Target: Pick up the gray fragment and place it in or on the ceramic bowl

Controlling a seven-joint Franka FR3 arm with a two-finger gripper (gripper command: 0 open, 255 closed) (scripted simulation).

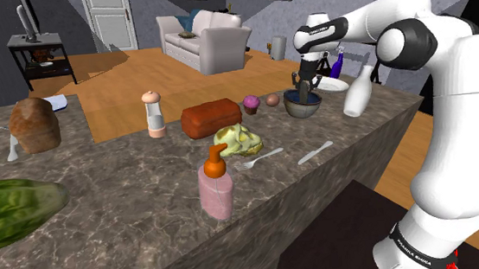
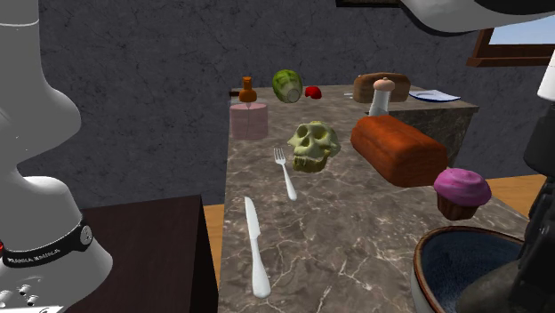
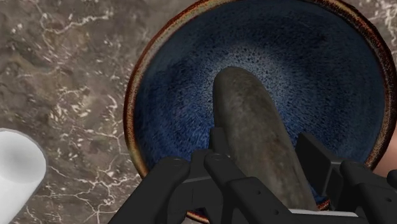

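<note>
The end effector (image 3: 266, 162) is clamped on the gray fragment (image 3: 245, 108). The fragment juts from between the fingers over the inside of the blue-glazed ceramic bowl (image 3: 135, 102), its tip near the bowl's middle. A good release probably calls for a low, centred drop, well clear of the bowl's rim.

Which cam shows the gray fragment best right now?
Wrist view: the gray fragment sits large and centred, clasped in the claw over the bowl's blue inside. Shoulder view gives a small dark sliver above the bowl. Second exterior view catches a grey edge at the lower right corner.
</note>
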